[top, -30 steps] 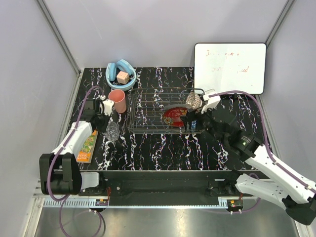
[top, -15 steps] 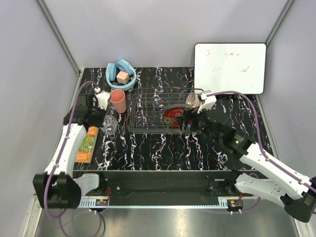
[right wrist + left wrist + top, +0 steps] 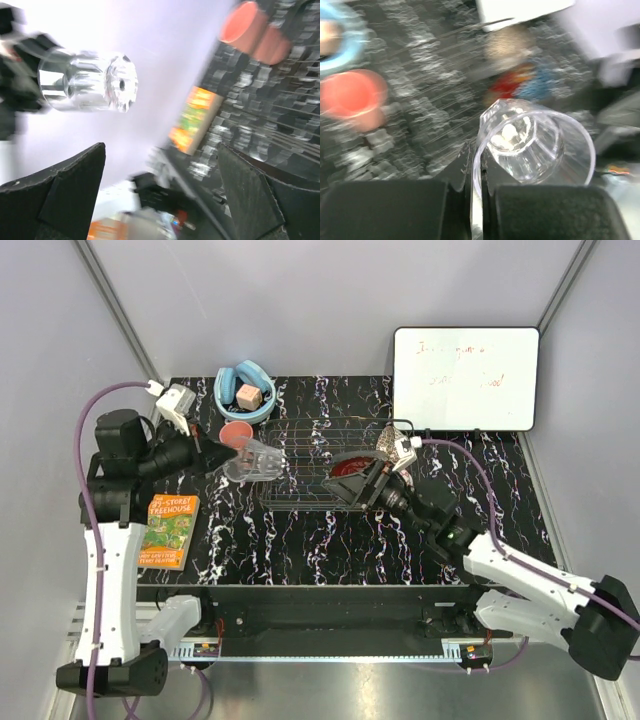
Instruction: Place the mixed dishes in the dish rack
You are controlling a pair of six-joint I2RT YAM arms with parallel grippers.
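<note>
Hanging sideways above the bench (image 3: pixel 330 540), the glass tumbler (image 3: pixel 255 460) is clamped at its rim by the left claw (image 3: pixel 476 200); the right claw (image 3: pixel 160 150) is held wide open.

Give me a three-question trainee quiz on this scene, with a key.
1. True or false: the left claw holds the clear glass tumbler up off the table.
2. Fill in: the right claw is ____ (open or shut).
3. Where is the salmon-pink cup? A, in the left claw. B, standing on the table. C, in the right claw.
Key: 1 true; 2 open; 3 B.
</note>
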